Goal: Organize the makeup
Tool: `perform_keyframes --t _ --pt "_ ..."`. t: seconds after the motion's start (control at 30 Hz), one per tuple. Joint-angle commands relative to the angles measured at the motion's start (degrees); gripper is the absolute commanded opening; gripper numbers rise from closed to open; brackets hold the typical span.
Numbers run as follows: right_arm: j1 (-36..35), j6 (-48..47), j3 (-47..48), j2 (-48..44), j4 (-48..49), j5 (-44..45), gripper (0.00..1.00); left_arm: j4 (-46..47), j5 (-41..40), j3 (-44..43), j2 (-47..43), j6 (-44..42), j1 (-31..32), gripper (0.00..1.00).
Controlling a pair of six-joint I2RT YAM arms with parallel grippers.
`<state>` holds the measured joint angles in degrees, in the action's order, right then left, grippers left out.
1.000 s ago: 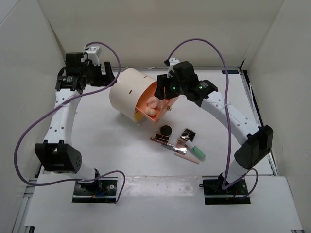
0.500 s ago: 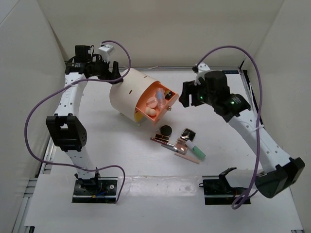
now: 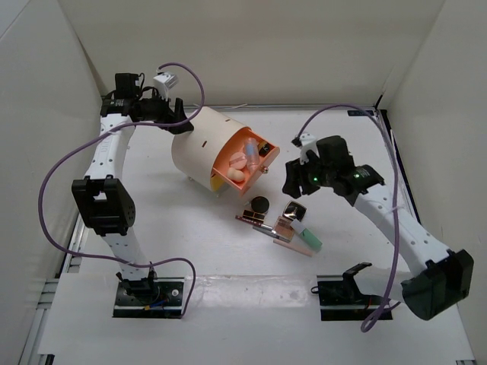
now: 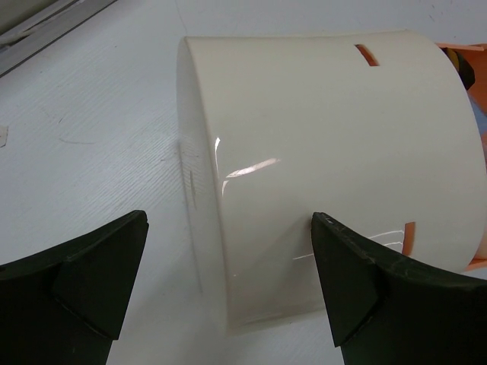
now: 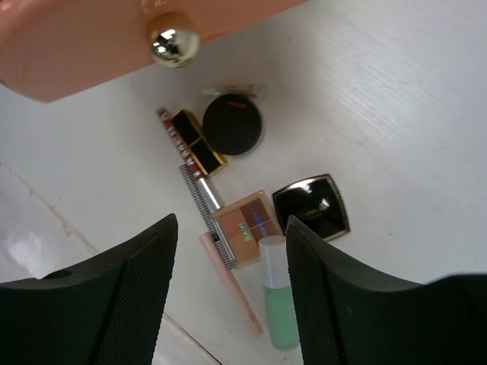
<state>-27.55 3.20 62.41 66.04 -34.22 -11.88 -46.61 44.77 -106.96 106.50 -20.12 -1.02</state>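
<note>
The loose makeup lies in a cluster in front of the cream cylinder [image 3: 204, 148]: a black round compact [image 5: 233, 123], a square dark compact [image 5: 312, 205], a brown palette [image 5: 247, 226], a mint tube [image 5: 278, 304], a pink pencil [image 5: 232, 293], a grey wand [image 5: 202, 201] and a black-and-gold stick [image 5: 198, 142]. My right gripper [image 5: 232, 232] hovers open above the palette and tube, holding nothing. Peach sponges [image 3: 237, 166] and a clear bottle lie in the open orange drawer [image 3: 255, 161]. My left gripper [image 4: 228, 281] stands open astride the cylinder's rear edge.
The orange drawer front [image 5: 91, 46] with its gold knob [image 5: 173, 39] hangs just beyond the right gripper. White walls close in the table on the left, back and right. Purple cables loop over both arms.
The right gripper has left the drawer mouth and swung right, then forward and down over the loose makeup. The left arm shifted down to the cylinder's back, then stayed still.
</note>
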Motion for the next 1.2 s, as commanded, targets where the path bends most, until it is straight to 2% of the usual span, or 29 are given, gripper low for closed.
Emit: perform_keyframes --t 0.0,0.2,0.4,0.5,0.83,1.17 --pt "-3.37 -5.65 -0.02 3.56 5.03 -7.89 0.62 -0.32 0.76 1.31 -1.56 -2.03 -0.04 0.98" --pt "-7.60 -9.17 6.39 11.29 7.15 -7.72 0.60 0.20 0.57 1.40 -1.56 -1.33 -0.04 0.98" --pt "-8.31 -8.04 11.93 17.62 10.84 -7.37 0.57 0.56 0.75 1.66 -1.03 -0.62 -0.03 0.98" --pt "-8.31 -8.39 13.87 18.68 9.26 -7.55 0.57 0.91 0.23 1.75 -1.03 -0.27 -0.04 0.98" --pt "-8.31 -7.69 9.49 15.87 9.25 -5.62 0.57 1.61 -0.65 1.84 -0.68 0.43 -0.04 0.98" --pt "-8.31 -7.42 14.21 19.56 11.36 -6.13 0.57 2.66 1.28 1.84 0.03 0.78 0.31 0.98"
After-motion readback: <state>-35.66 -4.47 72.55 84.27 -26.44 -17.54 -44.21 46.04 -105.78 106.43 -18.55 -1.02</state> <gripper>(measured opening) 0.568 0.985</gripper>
